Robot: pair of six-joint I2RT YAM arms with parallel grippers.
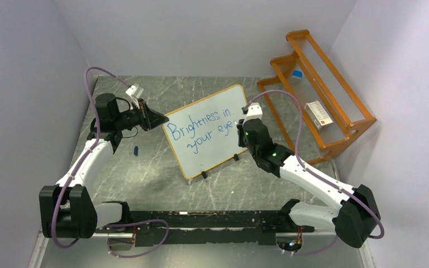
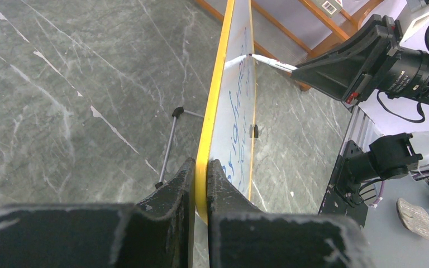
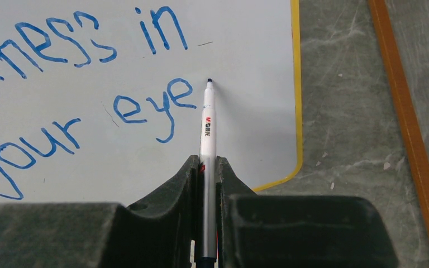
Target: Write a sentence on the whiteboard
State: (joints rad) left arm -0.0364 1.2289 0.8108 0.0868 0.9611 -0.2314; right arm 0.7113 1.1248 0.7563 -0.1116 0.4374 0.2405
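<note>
The whiteboard [image 1: 218, 153] stands tilted on its two black feet mid-table. The sentence [image 1: 198, 129] in blue reads "Brightness in your eye". My left gripper [image 1: 163, 118] is shut on the board's left frame edge; in the left wrist view the jaws [image 2: 201, 164] pinch the yellow frame [image 2: 215, 100]. My right gripper [image 3: 207, 162] is shut on a white marker [image 3: 208, 123]. The marker's dark tip touches the board just right of the last "e" of the sentence [image 3: 145, 106]. From the left wrist view the marker [image 2: 268, 61] meets the board face near its far end.
An orange wooden rack [image 1: 318, 95] stands at the back right, close behind my right arm, with a small box [image 1: 317, 114] on it. A small blue cap [image 1: 136, 150] lies on the grey table left of the board. Walls enclose the left, back and right.
</note>
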